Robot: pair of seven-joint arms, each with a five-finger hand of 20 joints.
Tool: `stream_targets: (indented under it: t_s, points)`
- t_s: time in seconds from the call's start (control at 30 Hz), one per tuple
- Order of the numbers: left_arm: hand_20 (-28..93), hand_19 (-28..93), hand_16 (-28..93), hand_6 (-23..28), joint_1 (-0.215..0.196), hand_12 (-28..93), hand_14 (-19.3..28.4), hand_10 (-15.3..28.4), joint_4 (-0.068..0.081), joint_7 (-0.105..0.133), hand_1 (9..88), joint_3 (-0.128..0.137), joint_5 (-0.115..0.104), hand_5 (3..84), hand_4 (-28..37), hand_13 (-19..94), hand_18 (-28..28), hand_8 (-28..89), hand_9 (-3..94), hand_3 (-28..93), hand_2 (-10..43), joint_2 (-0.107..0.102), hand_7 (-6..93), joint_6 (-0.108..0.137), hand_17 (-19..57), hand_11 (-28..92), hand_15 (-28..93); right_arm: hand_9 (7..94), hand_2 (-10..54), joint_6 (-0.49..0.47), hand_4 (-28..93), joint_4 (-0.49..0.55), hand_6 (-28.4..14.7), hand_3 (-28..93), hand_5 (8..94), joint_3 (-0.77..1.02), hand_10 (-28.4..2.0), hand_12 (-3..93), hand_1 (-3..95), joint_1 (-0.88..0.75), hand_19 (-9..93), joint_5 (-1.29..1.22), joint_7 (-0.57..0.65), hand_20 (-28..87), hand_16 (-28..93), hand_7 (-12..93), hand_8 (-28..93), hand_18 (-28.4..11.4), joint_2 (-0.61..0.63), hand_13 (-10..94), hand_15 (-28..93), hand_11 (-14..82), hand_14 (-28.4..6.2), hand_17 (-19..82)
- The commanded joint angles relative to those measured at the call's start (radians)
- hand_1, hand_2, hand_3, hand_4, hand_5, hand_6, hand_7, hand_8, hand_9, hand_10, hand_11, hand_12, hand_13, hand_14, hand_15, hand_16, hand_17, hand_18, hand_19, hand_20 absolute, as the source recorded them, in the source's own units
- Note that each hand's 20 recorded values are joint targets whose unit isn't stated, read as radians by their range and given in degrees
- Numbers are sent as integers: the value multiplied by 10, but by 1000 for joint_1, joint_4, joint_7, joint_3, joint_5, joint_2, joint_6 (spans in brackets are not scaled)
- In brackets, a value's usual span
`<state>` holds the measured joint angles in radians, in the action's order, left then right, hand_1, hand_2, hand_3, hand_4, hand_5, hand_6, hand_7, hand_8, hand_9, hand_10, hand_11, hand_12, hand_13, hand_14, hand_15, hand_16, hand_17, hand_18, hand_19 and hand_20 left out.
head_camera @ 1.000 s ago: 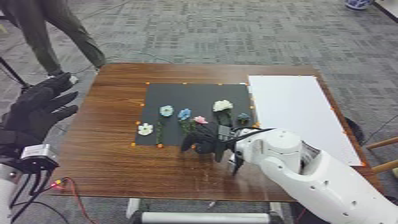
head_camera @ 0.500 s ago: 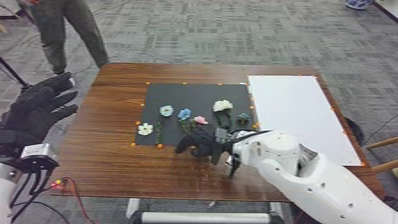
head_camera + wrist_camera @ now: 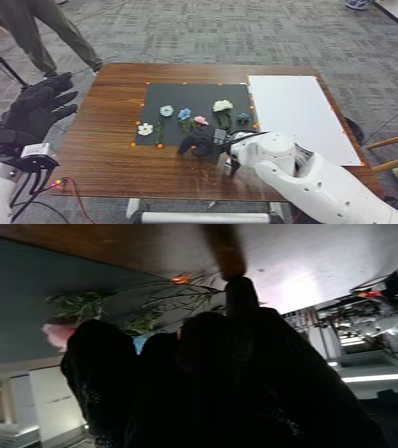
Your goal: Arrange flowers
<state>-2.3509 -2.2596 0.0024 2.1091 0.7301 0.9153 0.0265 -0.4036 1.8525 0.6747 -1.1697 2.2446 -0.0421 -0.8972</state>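
Note:
Over the near edge of the black mat (image 3: 195,92) my right hand (image 3: 205,141) is low, by the stem end of the pink flower (image 3: 201,120). Left of that bloom lie a blue flower (image 3: 185,114), a pale blue flower (image 3: 166,111) and a small white flower (image 3: 145,129). A large white flower (image 3: 222,105) and a dark teal flower (image 3: 243,117) lie to the right. In the right wrist view, my right hand (image 3: 204,369) has curled fingers, partly hiding the pink flower (image 3: 59,335) and green stems (image 3: 160,306). My left hand (image 3: 37,112) is open at the left.
A white sheet (image 3: 298,115) lies on the right part of the brown table (image 3: 115,165). Small orange markers (image 3: 161,145) line the mat's edges. Red and black cables cross the table's near left corner.
My right hand has shifted slightly toward the table's near edge, and its wrist has turned a little. The flowers and my left hand look unmoved.

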Motion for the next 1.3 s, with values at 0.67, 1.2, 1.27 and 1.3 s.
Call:
stream_targets:
  t_s: [0.67,1.2,1.27,1.3]
  points:
    - [94,397,-49,25,-7,186,141,107,-3,-2,248,4,-3,244,-242,50,204,-90,166,710,-31,6,217,-1,-145,168,417,915,112,177,-187,45,24,905,517,142,-89,306,199,-88,932,-440,-146,719,339,160,-157,-240,42,906,855,602,-39,610]
    - [92,401,-47,23,-12,186,122,93,-3,62,255,-28,59,243,-241,48,200,-90,164,707,-42,26,207,55,-139,161,401,337,-60,556,-273,-78,-29,889,404,786,-124,238,131,-536,442,-1385,-298,257,218,167,-97,-234,167,224,289,152,-120,32]
    - [87,387,-42,20,-3,200,114,89,5,116,262,-50,11,205,-235,22,183,-92,125,703,-46,26,219,52,-128,153,388,306,-60,482,-277,-82,-27,873,361,844,-125,225,115,-581,395,-1418,-290,204,256,109,-94,-229,139,193,169,93,-117,-7]
    - [87,379,-30,18,6,221,107,85,8,120,270,-55,24,179,-231,6,174,-97,106,701,-55,30,227,42,-125,135,374,290,-62,461,-280,-84,-29,864,333,861,-120,217,108,-605,381,-1464,-303,178,277,86,-89,-225,127,181,111,66,-116,-21]
